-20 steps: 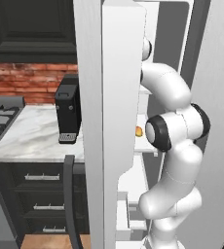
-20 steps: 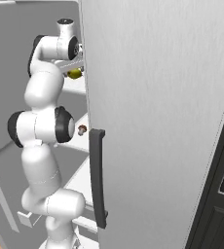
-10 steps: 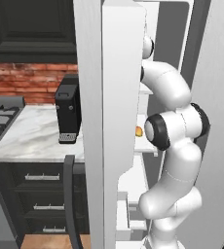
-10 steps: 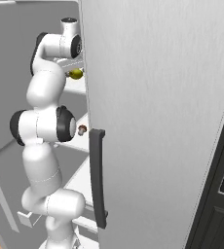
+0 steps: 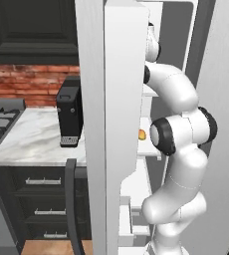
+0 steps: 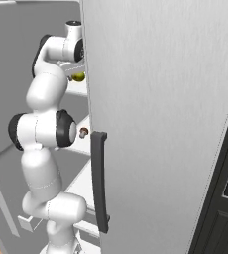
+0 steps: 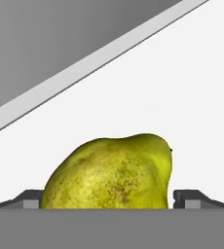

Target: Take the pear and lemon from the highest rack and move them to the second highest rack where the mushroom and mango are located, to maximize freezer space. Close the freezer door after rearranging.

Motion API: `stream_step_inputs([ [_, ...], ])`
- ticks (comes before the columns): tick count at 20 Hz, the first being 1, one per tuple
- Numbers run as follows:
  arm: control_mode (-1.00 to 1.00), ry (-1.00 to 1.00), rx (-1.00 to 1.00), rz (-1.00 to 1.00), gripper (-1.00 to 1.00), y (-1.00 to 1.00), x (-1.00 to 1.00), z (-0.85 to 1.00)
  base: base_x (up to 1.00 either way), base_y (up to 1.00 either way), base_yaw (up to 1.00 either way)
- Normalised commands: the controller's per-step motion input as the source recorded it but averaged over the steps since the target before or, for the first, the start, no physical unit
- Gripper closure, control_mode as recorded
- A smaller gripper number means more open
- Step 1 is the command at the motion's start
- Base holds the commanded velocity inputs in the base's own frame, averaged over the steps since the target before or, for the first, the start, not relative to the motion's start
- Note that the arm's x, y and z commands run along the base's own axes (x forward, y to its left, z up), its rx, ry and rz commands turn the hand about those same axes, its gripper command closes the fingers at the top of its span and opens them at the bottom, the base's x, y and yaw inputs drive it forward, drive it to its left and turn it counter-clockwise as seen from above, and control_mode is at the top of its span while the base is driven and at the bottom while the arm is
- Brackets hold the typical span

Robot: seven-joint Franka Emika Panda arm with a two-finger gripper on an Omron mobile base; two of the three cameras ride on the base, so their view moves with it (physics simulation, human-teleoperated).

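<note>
One pear (image 7: 109,172) between fingertips (image 7: 30,198), jaws spread either side, contact unclear. Likely firm, light, smooth-skinned, tapered; best gripped across widest belly.

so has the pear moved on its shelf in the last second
Yes, slightly. In the right base view the pear has shifted a little toward the freezer door edge.

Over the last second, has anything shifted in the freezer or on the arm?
Yes, slightly. The arm is still raised inside the freezer but its wrist has shifted, its hand by the pear, which sits between the gripper fingertips; whether the jaws have closed on it is unclear. The mango and freezer door stayed put.
</note>
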Motion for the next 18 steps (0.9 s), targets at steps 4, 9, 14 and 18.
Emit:
stream_step_inputs([
  [4, -1.00, 0.00, 0.00, 0.00, 1.00, 0.03, 0.02, -0.38, 0.00, 0.00, 0.00],
  [9, -1.00, -0.05, 0.01, 0.01, 1.00, 0.06, 0.03, -0.35, 0.00, 0.00, 0.00],
  [14, -1.00, -0.19, 0.04, 0.02, 1.00, 0.06, -0.02, -0.20, 0.00, 0.00, 0.00],
  [18, -1.00, -0.20, 0.05, 0.00, 1.00, 0.04, -0.42, -0.10, 0.00, 0.00, 0.00],
])
